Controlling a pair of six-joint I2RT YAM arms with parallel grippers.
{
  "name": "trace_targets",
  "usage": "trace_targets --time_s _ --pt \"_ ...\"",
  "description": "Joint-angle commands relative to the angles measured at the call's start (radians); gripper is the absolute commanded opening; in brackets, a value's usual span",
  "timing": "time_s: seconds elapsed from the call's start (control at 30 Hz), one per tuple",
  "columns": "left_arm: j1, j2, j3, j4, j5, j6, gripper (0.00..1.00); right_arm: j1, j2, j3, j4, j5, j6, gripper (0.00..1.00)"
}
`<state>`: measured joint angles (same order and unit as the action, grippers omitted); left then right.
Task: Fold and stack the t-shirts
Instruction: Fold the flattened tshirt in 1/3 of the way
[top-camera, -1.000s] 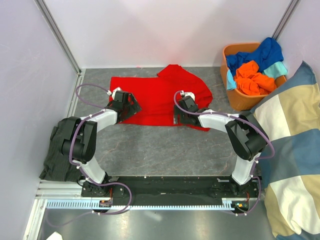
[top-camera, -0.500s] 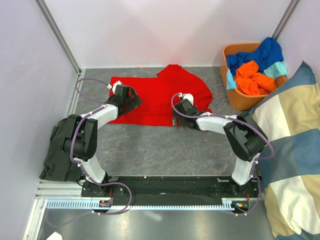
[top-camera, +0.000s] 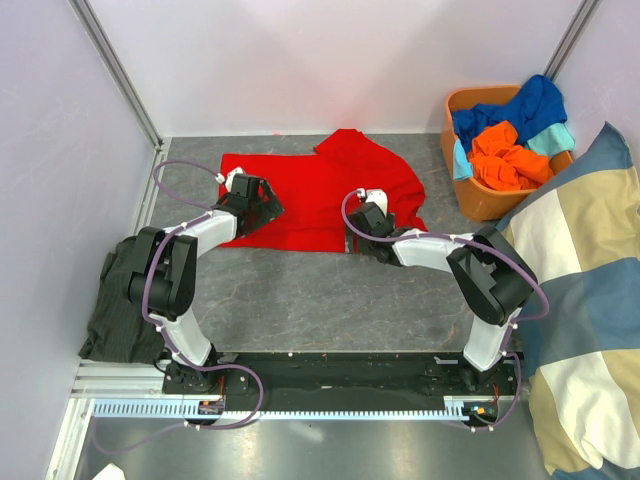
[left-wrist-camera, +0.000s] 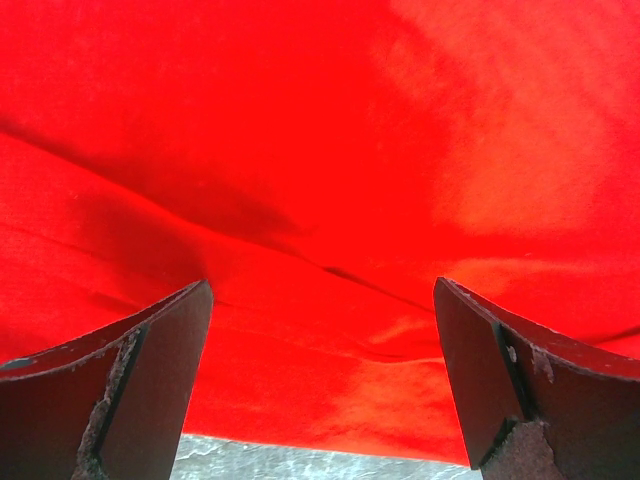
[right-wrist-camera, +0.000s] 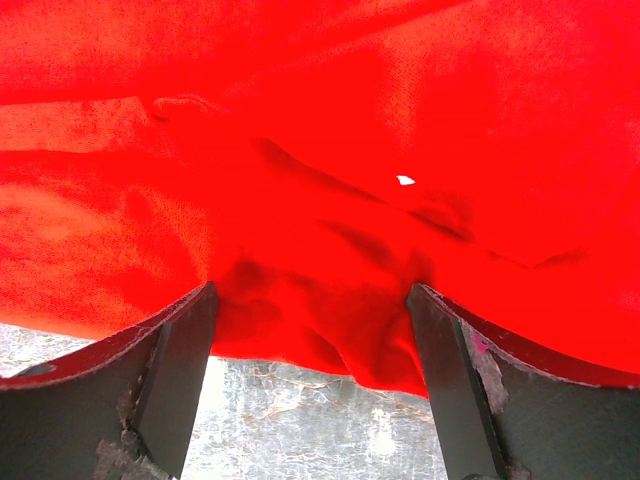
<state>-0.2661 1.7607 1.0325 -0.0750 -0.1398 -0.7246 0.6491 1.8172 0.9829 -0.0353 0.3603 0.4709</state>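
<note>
A red t-shirt (top-camera: 320, 190) lies spread on the grey table, with a sleeve folded up at the back. My left gripper (top-camera: 262, 208) is open over its left part. In the left wrist view the fingertips (left-wrist-camera: 196, 300) straddle flat red cloth (left-wrist-camera: 330, 150) just past the near hem, and the left gripper (left-wrist-camera: 322, 290) holds nothing. My right gripper (top-camera: 353, 238) is open at the shirt's near edge. The right gripper (right-wrist-camera: 312, 295) has a bunched fold of red cloth (right-wrist-camera: 330, 120) between its spread fingers. Orange (top-camera: 505, 155), blue (top-camera: 525, 105) and teal (top-camera: 555, 135) t-shirts sit piled in a basket.
An orange basket (top-camera: 478, 205) stands at the back right. A big blue-and-beige checked cushion (top-camera: 580, 300) fills the right side. A dark garment (top-camera: 115, 310) lies at the left, by the left arm. Walls close off the back and left.
My left gripper has moved a little farther back over the shirt's left part. The right gripper has crept slightly left along the near hem. Both stay open.
</note>
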Motion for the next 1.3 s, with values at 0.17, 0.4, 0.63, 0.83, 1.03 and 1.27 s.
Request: trace_targets --time_s 0.17,0.4,0.63,0.83,1.03,1.27 --pt "-0.005 -0.017 -0.025 0.009 -0.018 -0.002 0.99 0.004 0.076 -0.107 -0.215 -0.055 0.037 0.88" --pt "-0.004 -0.01 -0.025 0.007 -0.018 -0.001 0.99 0.004 0.076 -0.109 -0.213 -0.057 0.035 0.88" --pt "-0.002 0.014 0.012 -0.002 -0.046 0.014 1.0 0.006 0.077 -0.109 -0.213 -0.058 0.035 0.88" --pt "0.021 0.055 0.08 -0.005 -0.066 0.036 1.0 0.006 0.08 -0.107 -0.213 -0.06 0.035 0.88" --pt "0.059 0.106 0.155 0.003 -0.078 0.067 1.0 0.006 0.082 -0.105 -0.215 -0.063 0.035 0.89" --pt "0.122 0.152 0.245 0.021 -0.084 0.111 1.0 0.006 0.083 -0.104 -0.218 -0.063 0.035 0.88"
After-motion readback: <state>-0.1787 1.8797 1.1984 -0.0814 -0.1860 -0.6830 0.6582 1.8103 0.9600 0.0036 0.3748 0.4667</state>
